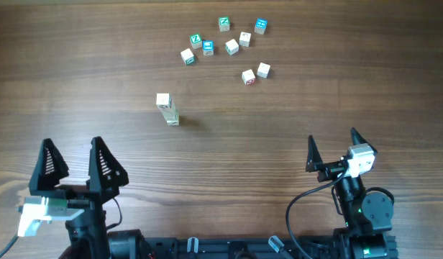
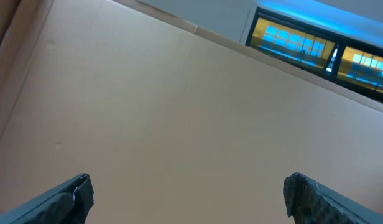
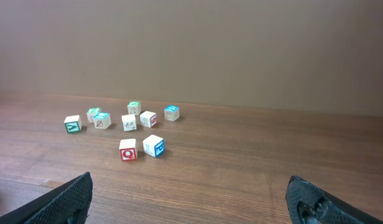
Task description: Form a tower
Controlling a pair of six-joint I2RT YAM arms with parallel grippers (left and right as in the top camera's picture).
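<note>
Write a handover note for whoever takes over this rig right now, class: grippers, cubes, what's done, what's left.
Left gripper: jaws open, empty, at the near table edge.
Right gripper: jaws open, empty.
Tower: short stack standing mid-table, clear of both arms.
Loose cubes: nine, scattered beyond it, towards the right.
Done: tower begun.
Left: probably stack more loose cubes on top.

The narrow column of pale wooden cubes (image 1: 167, 109) is too small overhead to count. Wrist-view edges crop the jaws.
</note>
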